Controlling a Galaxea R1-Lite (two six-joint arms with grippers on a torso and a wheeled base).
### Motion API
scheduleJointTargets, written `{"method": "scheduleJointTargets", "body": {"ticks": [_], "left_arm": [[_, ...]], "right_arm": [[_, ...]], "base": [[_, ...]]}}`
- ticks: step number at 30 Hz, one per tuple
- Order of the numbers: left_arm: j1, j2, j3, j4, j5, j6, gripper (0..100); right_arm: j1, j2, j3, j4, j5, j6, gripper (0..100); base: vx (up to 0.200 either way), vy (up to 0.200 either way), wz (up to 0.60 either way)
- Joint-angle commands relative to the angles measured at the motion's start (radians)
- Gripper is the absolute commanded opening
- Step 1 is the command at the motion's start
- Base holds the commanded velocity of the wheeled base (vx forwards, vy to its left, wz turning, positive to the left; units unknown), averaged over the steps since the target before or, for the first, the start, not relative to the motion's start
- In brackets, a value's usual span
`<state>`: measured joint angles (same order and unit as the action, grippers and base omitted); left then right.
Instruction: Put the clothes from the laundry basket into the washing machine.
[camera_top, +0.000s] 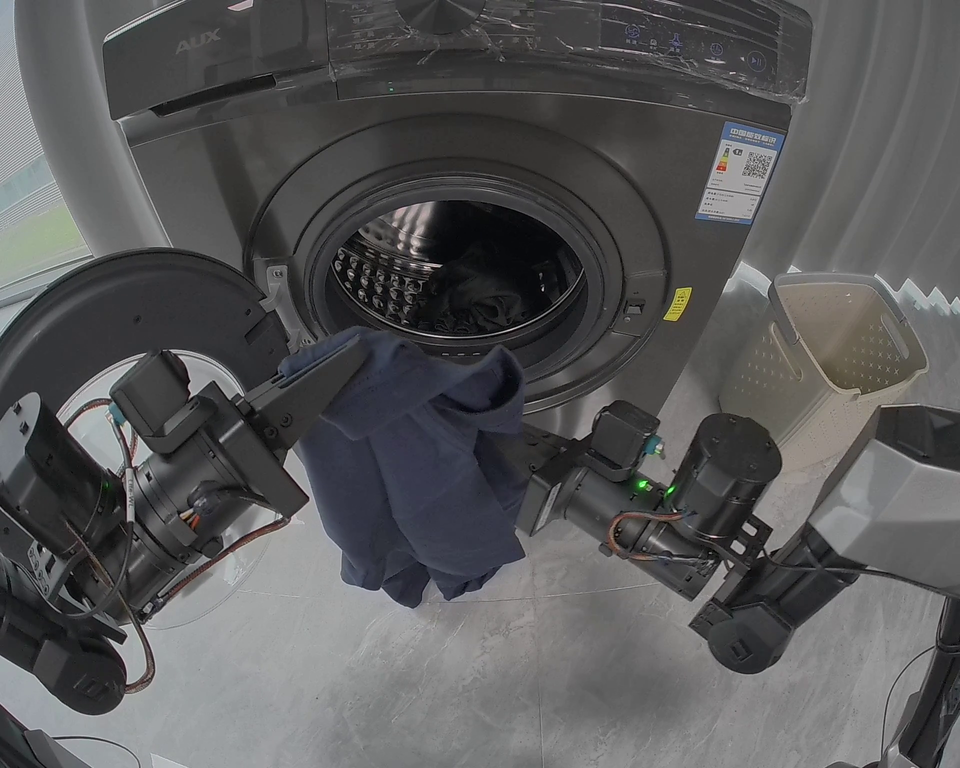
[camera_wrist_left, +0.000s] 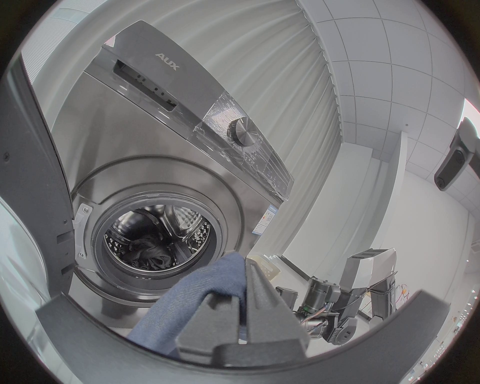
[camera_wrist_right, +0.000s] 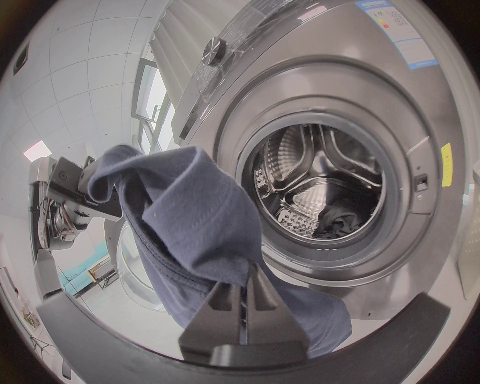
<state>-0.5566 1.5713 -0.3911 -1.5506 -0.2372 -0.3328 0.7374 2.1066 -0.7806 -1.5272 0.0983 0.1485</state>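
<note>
1. A blue garment hangs in the air just in front of the open washing machine, stretched between the robot's two arms, with its lower folds dangling above the floor.
2. The left end effector is clamped on the garment's upper left edge, its jaws closed tight with cloth between them.
3. The right end effector is likewise pinched closed on the fabric at the garment's right side, below the mouth of the drum.
4. The machine's door stands swung fully open at left, leaving the way in unobstructed.
5. A dark piece of clothing already lies at the bottom of the drum, which suggests part of the load is in.
6. The laundry basket sits on the floor to the right of the machine; no clothes are visible in the part of its inside that shows.
7. Judged from this, the task looks well advanced: the held garment is out of the basket but not yet past the drum's rim, and it may be the last item.
</note>
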Motion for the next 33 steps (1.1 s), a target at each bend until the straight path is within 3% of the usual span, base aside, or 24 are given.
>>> {"method": "scheduleJointTargets", "body": {"ticks": [1,4,12,14,15,16,23,33], "left_arm": [[0.02,0.001,-0.003,0.0,-0.001,-0.002,0],[0.027,-0.002,-0.006,0.0,-0.002,-0.003,0],[0.017,-0.01,0.008,0.0,-0.007,0.0,0],[0.015,-0.011,0.014,0.0,-0.016,0.0,0],[0.014,-0.016,0.029,0.0,-0.043,-0.002,0],[0.014,-0.017,0.04,0.001,-0.074,-0.006,100],[0.015,0.05,0.093,0.0,-0.083,-0.014,100],[-0.022,0.223,0.116,0.0,-0.08,0.024,100]], "right_arm": [[-0.027,-0.068,0.058,-0.002,0.0,-0.001,0],[-0.03,-0.08,0.095,-0.004,-0.002,-0.001,0],[-0.021,-0.082,0.073,-0.002,-0.009,0.0,0],[-0.018,-0.086,0.069,-0.002,-0.023,0.0,0],[-0.015,-0.099,0.061,-0.002,-0.032,0.0,0],[-0.013,-0.111,0.058,-0.002,-0.034,0.002,0],[0.013,-0.206,0.081,0.006,-0.038,0.008,0],[0.02,-0.252,0.081,0.016,-0.049,0.005,0]], "base": [[0.0,0.0,0.0],[0.0,0.0,0.0],[0.0,0.0,0.0],[0.0,0.0,0.0],[0.0,0.0,0.0],[0.0,0.0,0.0],[0.0,0.0,0.0],[0.0,0.0,0.0]]}}
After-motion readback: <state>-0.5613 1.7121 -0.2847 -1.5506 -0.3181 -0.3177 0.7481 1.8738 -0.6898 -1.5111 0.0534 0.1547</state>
